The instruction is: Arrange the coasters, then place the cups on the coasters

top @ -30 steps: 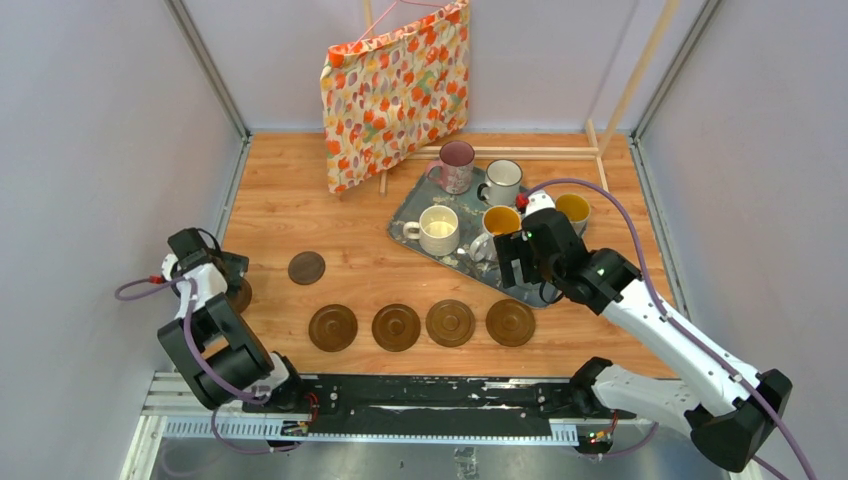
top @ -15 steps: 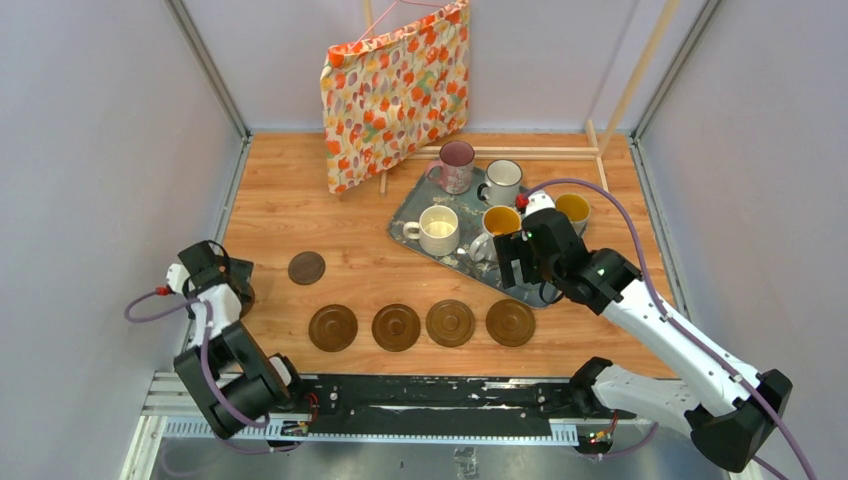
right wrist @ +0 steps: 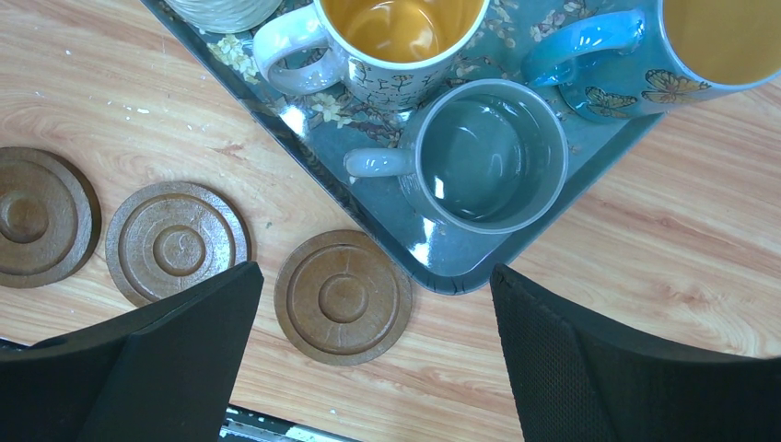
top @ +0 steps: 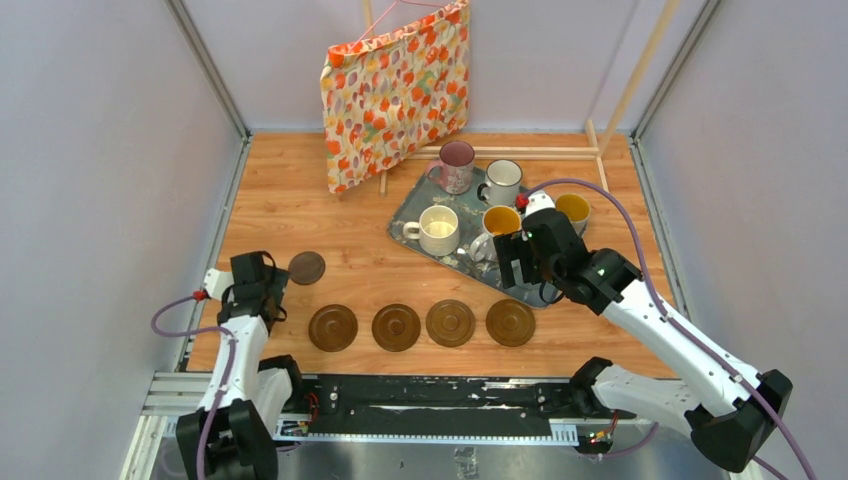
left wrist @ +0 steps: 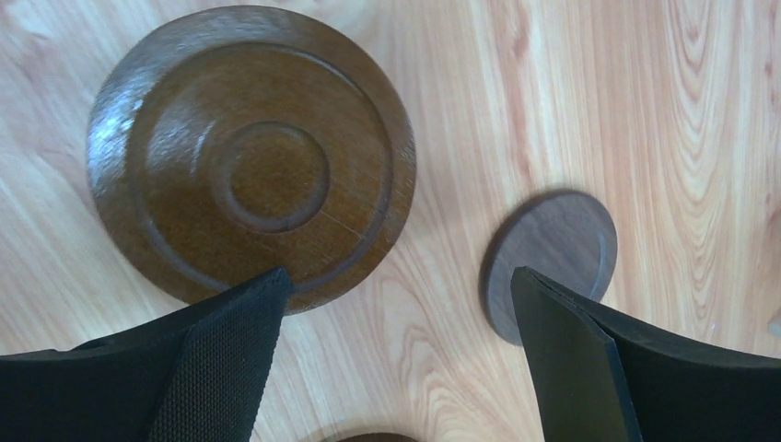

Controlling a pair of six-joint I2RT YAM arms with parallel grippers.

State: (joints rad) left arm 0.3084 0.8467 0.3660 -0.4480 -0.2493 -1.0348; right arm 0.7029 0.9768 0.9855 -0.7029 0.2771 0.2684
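Four ringed brown coasters [top: 396, 327] lie in a row near the front edge. A fifth ringed coaster [left wrist: 250, 157] and a smaller plain dark disc [left wrist: 553, 253] lie under my left gripper [left wrist: 396, 285], which hangs open above the bare wood between them. In the top view this gripper [top: 255, 290] hides the fifth coaster. The cups stand on or beside the blue-grey tray [top: 410, 212]: pink [top: 456, 165], white with a dark rim [top: 502, 182], cream [top: 438, 229], yellow-inside white [top: 499, 220] and yellow-inside with a blue handle [top: 573, 208]. The grey cup [right wrist: 488, 152] sits in the tray's near corner. My right gripper [right wrist: 376, 276] is open and empty above that corner.
A floral cloth [top: 395, 90] hangs at the back, left of the tray. Thin wooden sticks [top: 520, 152] lie behind the cups. Grey walls close in both sides. The rightmost coaster [right wrist: 343, 296] almost touches the tray's corner.
My left arm has swung from the far left edge toward the right and nearer the front, and now covers the leftmost coaster. The right arm, cups and row of coasters have not moved.
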